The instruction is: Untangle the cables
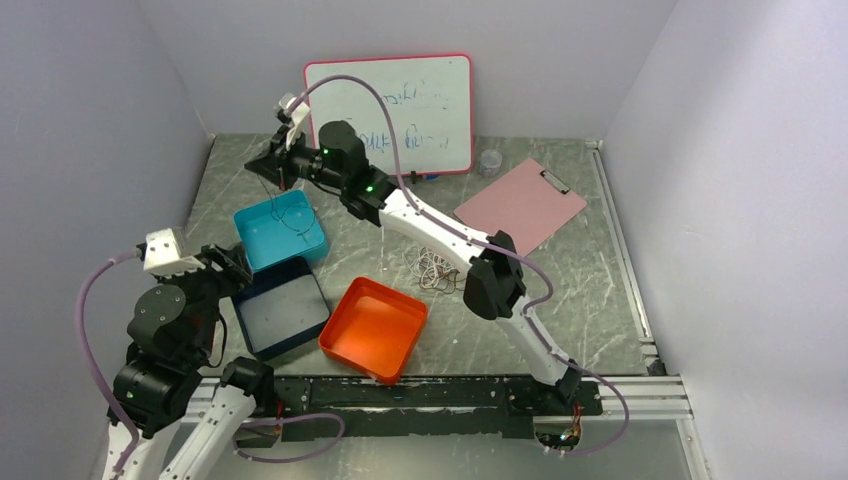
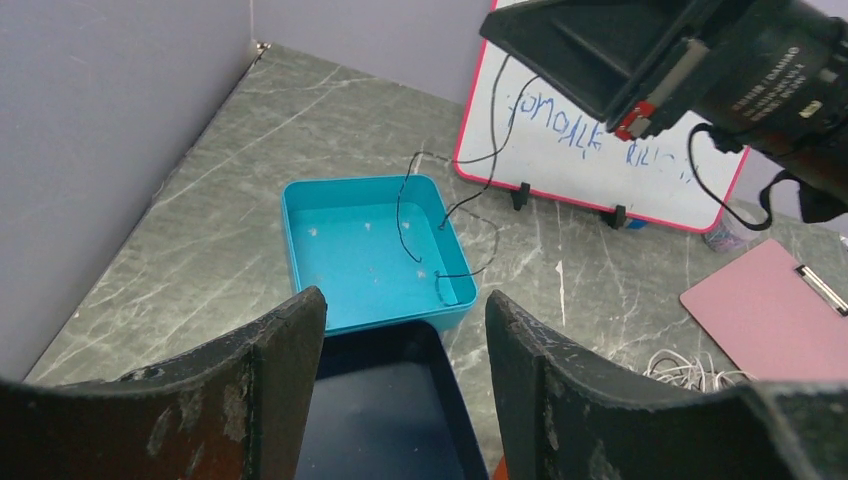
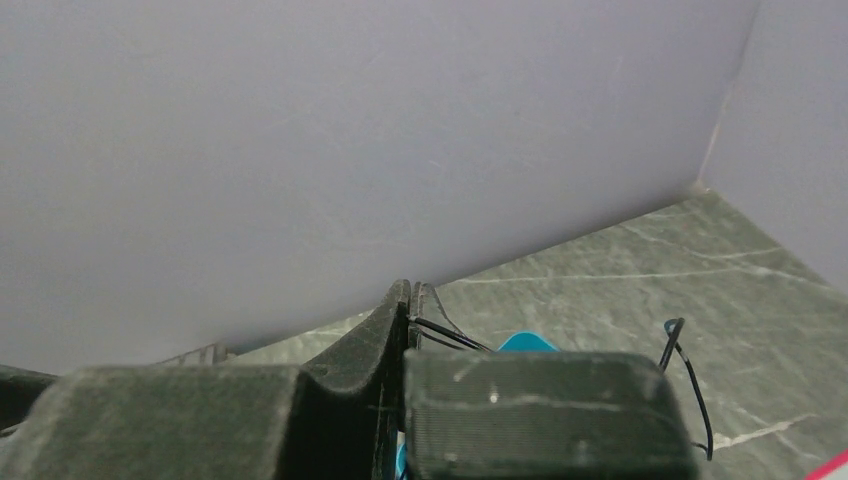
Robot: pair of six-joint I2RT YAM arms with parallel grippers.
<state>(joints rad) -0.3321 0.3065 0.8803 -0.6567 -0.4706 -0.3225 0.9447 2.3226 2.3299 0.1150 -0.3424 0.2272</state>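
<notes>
My right gripper (image 1: 272,168) hangs above the teal tray (image 1: 312,243) at the back left, shut on a thin black cable (image 1: 287,208). In the right wrist view the cable (image 3: 447,334) comes out between the closed fingertips (image 3: 402,305). In the left wrist view that cable (image 2: 404,214) dangles in loose loops into the teal tray (image 2: 300,245), and one loop spills over its right rim. A tangle of white and dark cables (image 1: 435,268) lies on the table by the right arm's elbow. My left gripper (image 2: 405,330) stands open and holds nothing, over the dark blue tray (image 2: 385,420).
An orange tray (image 1: 373,328) sits beside the dark blue tray (image 1: 282,312) near the front. A whiteboard (image 1: 390,110) leans on the back wall. A pink clipboard (image 1: 520,205) and a small clear cup (image 1: 490,160) lie at the back right. Walls close in on the left and right.
</notes>
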